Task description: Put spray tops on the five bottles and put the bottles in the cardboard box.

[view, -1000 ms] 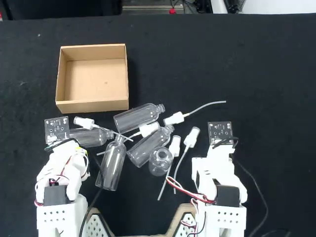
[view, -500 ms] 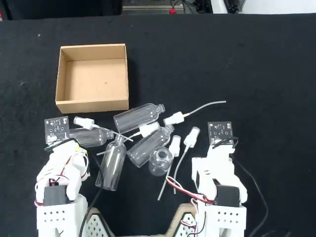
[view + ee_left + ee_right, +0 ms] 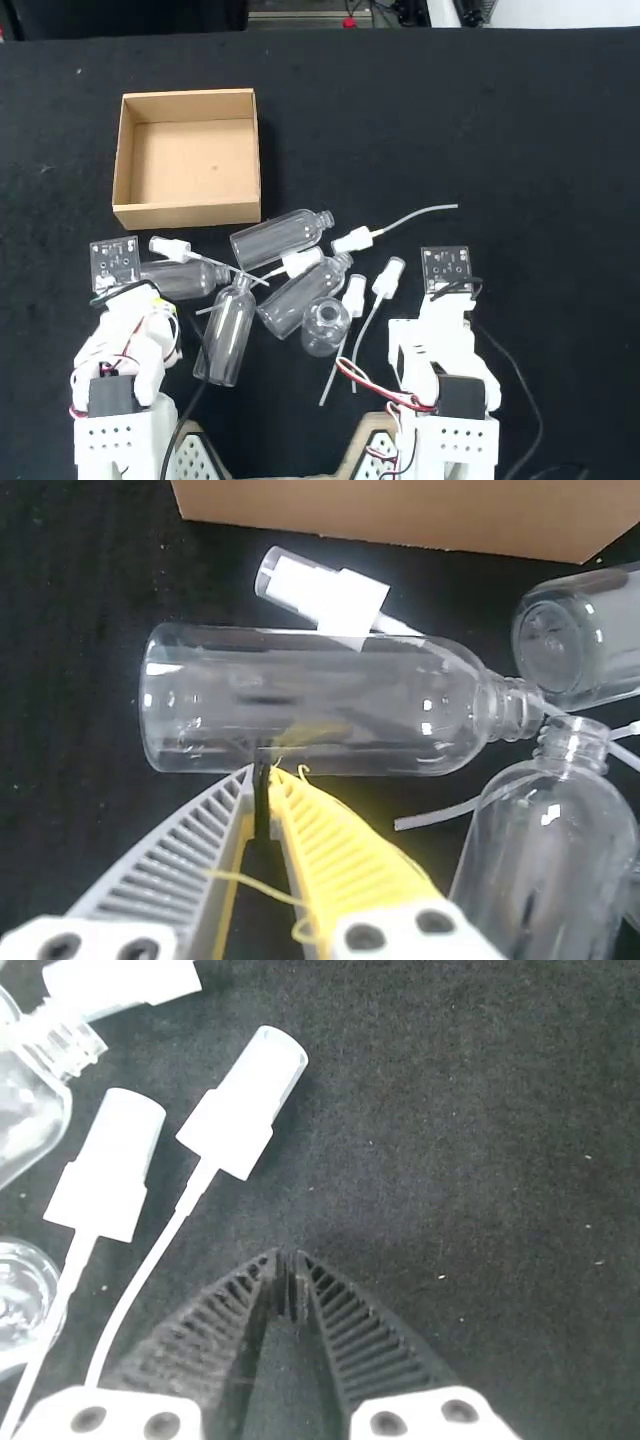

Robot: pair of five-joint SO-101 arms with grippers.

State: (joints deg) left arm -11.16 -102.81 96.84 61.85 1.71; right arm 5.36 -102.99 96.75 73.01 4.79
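Nothing has moved since a second ago | high: clear bottles (image 3: 280, 236) and loose spray tops (image 3: 357, 238) clustered just below the cardboard box (image 3: 187, 215) | left wrist: left gripper (image 3: 262, 780) pinched together, empty, tips at a lying bottle (image 3: 320, 702) | right wrist: right gripper (image 3: 288, 1270) closed, empty, near a spray top (image 3: 243, 1105)

We could read no text, number or sign anywhere, neither on the cardboard box (image 3: 186, 214) nor the bottles (image 3: 280, 237).

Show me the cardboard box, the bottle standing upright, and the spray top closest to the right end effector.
Cardboard box (image 3: 187, 214), high view, on the wall facing the arms.
Upright bottle (image 3: 324, 320), high view, on its open mouth.
Spray top (image 3: 243, 1100), right wrist view, on its white head.
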